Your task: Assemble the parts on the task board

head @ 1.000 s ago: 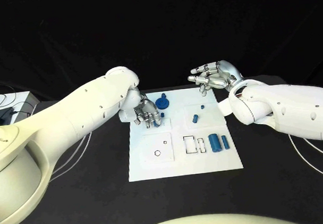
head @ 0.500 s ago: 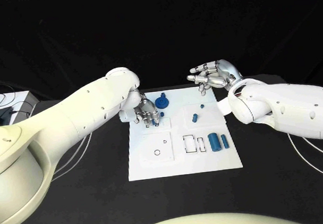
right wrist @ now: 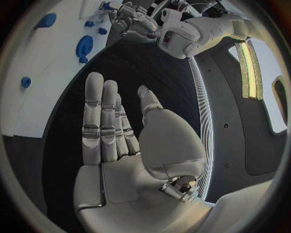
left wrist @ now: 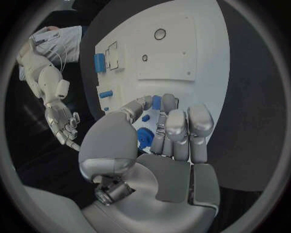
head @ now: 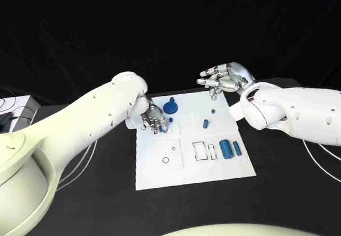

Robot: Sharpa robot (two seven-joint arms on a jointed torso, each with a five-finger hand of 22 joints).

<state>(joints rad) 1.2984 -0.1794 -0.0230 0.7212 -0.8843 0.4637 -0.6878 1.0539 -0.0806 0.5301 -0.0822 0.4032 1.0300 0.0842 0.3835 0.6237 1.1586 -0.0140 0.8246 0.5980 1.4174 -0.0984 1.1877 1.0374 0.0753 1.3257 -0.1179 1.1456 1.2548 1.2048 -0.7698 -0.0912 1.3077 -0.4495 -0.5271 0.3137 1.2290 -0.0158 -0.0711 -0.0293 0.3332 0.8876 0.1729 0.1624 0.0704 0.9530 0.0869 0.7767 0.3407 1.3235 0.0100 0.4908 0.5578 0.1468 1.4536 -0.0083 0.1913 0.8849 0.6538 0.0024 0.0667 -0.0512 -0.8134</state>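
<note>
Left hand is down over the far-left corner of the white board, fingers curled downward with tips a little above the board surface; in the left wrist view the same hand has its fingers bunched around a small blue piece at the fingertips, but can't tell whether it's actually pinched or just touched. A round blue part with a knob on top sits just beside that hand on the board's far edge; it also shows under the fingers in the wrist view. Right hand is up off the table beyond the board's far-right corner, fingers spread and holding nothing; right wrist view confirms: flat open palm, fingers straight. On the board: a short blue peg lying near the middle, a tiny blue stud just beyond it, and two blue cylinders side by side toward the right edge, next to a rectangular outlined slot. A small round hole sits on the raised left panel. Board lies flat mid-table between both arms.
</note>
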